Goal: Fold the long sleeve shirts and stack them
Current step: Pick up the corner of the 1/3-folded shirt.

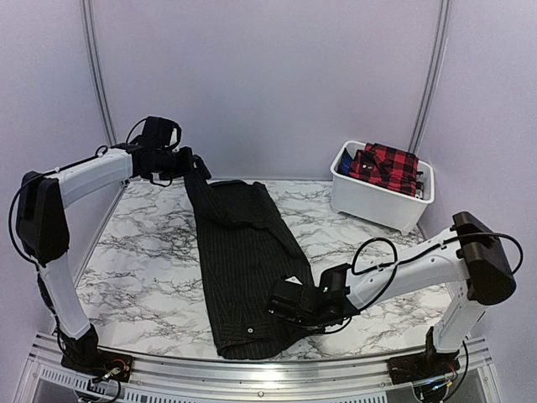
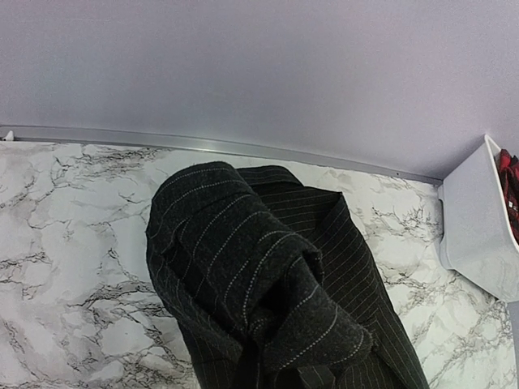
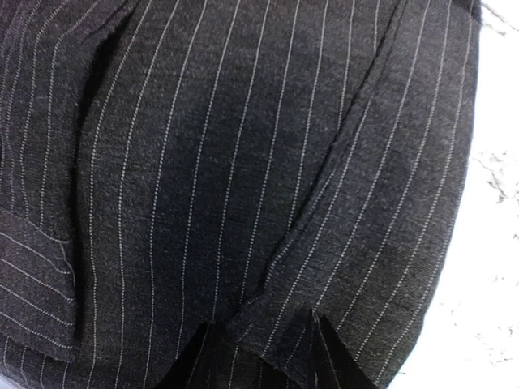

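The black pinstripe shirt (image 1: 245, 260) lies stretched lengthwise on the marble table (image 1: 143, 260), its far end lifted. My left gripper (image 1: 195, 164) is shut on that raised far end. In the left wrist view the bunched cloth (image 2: 259, 275) hangs in front and hides the fingers. My right gripper (image 1: 281, 306) is low at the shirt's near right edge, closing on a fold of the cloth (image 3: 276, 324) between its dark fingertips (image 3: 185, 369). The red-and-black plaid shirt (image 1: 384, 164) lies in the white bin.
The white bin (image 1: 369, 201) stands at the table's back right and also shows in the left wrist view (image 2: 478, 235). A metal rail (image 2: 203, 144) runs along the back wall. Bare marble lies on both sides of the shirt.
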Controlling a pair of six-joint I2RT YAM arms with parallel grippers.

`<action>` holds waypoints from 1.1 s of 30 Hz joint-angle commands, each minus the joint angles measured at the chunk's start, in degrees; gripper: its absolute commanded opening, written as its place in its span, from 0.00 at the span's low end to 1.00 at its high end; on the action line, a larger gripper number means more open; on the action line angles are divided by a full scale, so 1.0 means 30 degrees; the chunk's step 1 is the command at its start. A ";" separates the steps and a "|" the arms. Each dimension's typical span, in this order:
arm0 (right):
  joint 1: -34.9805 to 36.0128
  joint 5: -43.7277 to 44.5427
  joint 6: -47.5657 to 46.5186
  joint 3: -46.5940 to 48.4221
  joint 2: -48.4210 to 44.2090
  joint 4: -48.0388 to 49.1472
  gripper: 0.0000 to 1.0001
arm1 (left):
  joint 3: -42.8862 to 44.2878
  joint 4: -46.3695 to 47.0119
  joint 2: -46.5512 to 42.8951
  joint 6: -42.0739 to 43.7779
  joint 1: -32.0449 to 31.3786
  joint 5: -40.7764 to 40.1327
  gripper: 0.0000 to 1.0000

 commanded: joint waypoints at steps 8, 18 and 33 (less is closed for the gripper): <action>-0.0150 0.0413 0.0527 -0.0269 0.0008 0.0118 0.23 | 0.0603 0.0194 0.0427 -0.0095 -0.0041 0.0247 0.00; -0.0149 0.0580 0.0426 -0.0126 -0.0209 0.0056 0.02 | 0.1034 0.0198 0.0516 -0.0026 -0.0053 0.0258 0.00; -0.0148 0.0347 -0.0013 0.0253 -0.0068 0.0458 0.18 | 0.1725 0.0197 0.0856 -0.0121 -0.0051 0.0755 0.00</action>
